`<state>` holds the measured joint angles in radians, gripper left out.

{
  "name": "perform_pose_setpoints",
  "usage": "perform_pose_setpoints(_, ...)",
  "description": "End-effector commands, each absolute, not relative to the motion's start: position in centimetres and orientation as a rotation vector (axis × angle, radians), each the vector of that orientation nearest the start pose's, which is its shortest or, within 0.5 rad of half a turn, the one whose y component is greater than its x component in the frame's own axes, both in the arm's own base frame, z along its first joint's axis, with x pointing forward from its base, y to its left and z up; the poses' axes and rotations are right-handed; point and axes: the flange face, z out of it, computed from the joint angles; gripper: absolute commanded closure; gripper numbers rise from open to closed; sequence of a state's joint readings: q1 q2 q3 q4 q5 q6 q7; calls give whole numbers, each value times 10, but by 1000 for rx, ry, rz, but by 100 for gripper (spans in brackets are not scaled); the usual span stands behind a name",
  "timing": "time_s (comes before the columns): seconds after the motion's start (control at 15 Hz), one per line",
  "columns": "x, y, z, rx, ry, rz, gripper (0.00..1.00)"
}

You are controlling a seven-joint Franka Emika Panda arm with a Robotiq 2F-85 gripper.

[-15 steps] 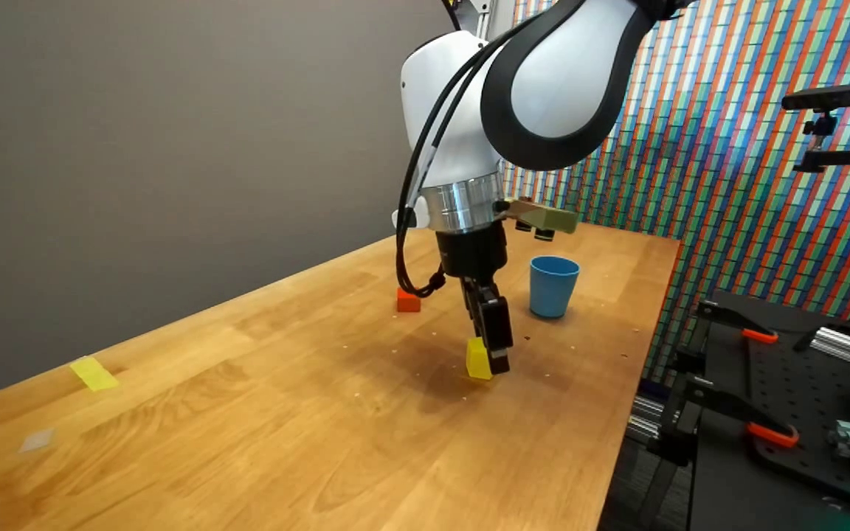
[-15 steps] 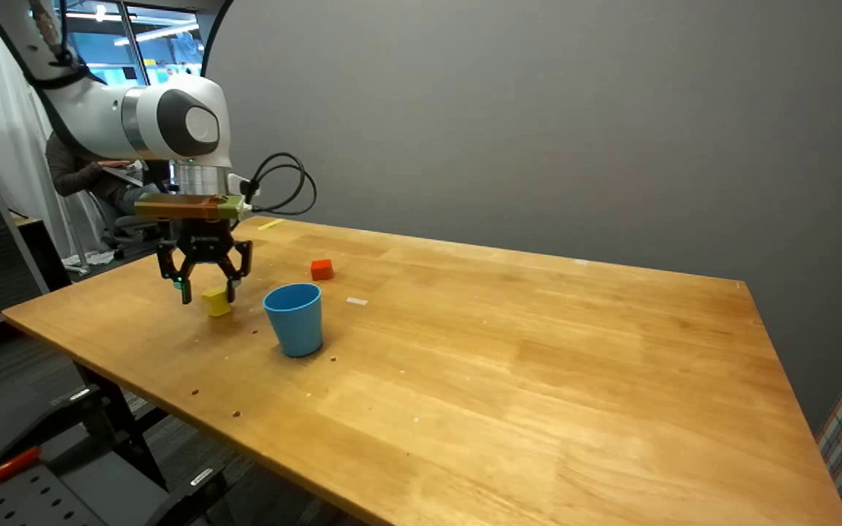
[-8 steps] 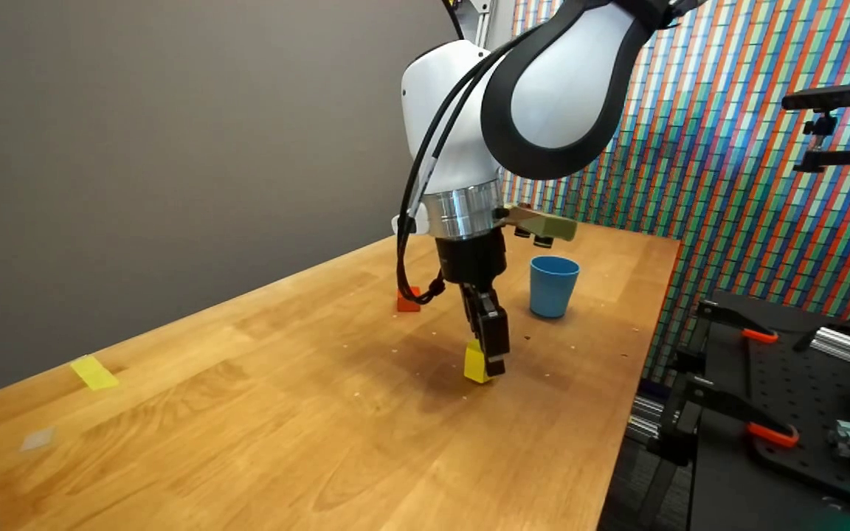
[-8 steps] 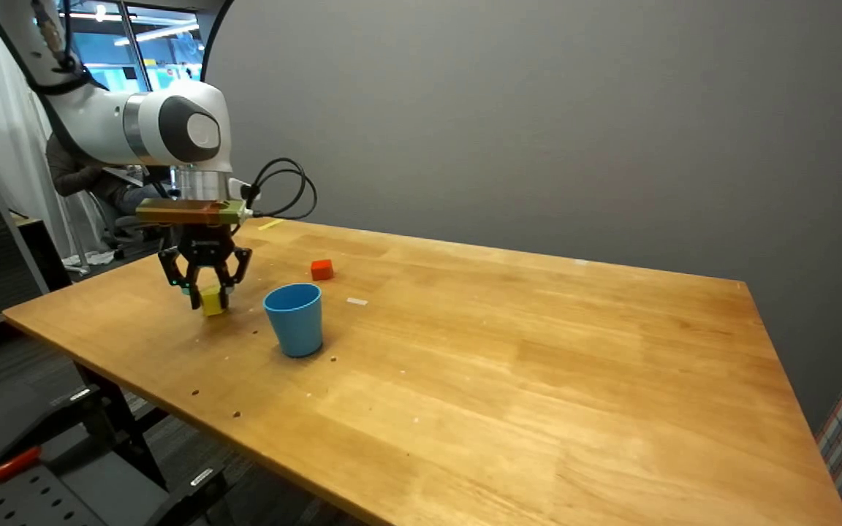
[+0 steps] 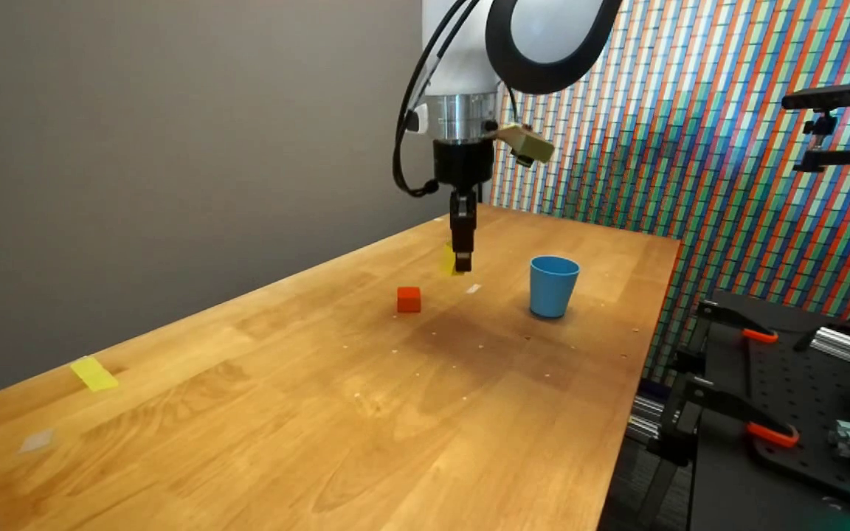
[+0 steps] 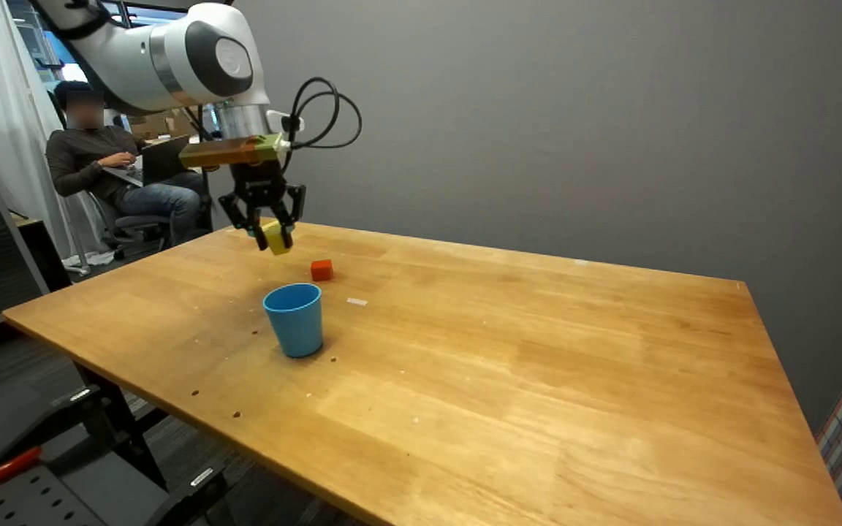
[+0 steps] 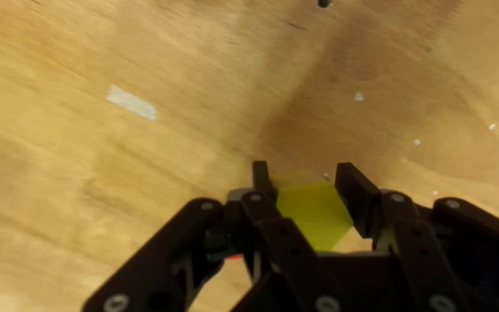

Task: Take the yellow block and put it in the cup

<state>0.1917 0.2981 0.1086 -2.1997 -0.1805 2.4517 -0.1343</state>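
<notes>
Yellow block (image 6: 277,239): held above the table (image 6: 574,380) by the gripper (image 6: 275,243), upper left of the frame in an exterior view.
Grip: two fingers pinch the block from either side.
Cup (image 6: 294,321): blue, upright on the table, lower in that frame than the block, apart from it.
Neighbour: a red block (image 5: 409,300) on the table, left of the cup in an exterior view.
Hard to see: a finger (image 5: 462,228) covers much of the block in an exterior view; in the wrist view a red sliver (image 7: 233,256) shows among the gripper's dark parts; the arm (image 6: 202,55) is cut off at the top.
Surface: wooden, with a white strip (image 6: 357,301) and, far left, a flat yellow strip (image 5: 94,373).
Room: grey wall (image 6: 538,131); multicoloured panel (image 5: 690,147) upper right; clamps (image 5: 773,436) lower right; seated person (image 6: 92,161) with laptop (image 6: 165,159) upper left, face blurred.
</notes>
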Motion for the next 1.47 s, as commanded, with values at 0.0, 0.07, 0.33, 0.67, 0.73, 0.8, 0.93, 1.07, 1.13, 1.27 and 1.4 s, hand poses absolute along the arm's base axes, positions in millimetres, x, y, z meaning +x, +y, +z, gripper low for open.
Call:
perform_pose_setpoints(0.0,521,106,294,-3227,-640,-44,77)
perform_pose_setpoints(0.07,520,90,302,-3256,-548,-37,77)
perform_pose_setpoints(0.33,502,43,310,-3302,-241,215,77)
perform_pose_setpoints(0.67,490,16,305,-3265,-78,406,77)
perform_pose_setpoints(0.73,490,15,301,-3261,-65,416,78)
perform_pose_setpoints(0.8,490,13,298,-3246,-61,436,78)
perform_pose_setpoints(0.93,491,9,289,-3224,-38,472,78)
perform_pose_setpoints(1.07,492,6,281,-3200,-17,495,78)
perform_pose_setpoints(1.13,493,4,276,-3187,-6,507,78)
perform_pose_setpoints(1.27,493,2,266,-3168,9,530,78)
perform_pose_setpoints(1.4,493,2,255,-3148,15,566,78)
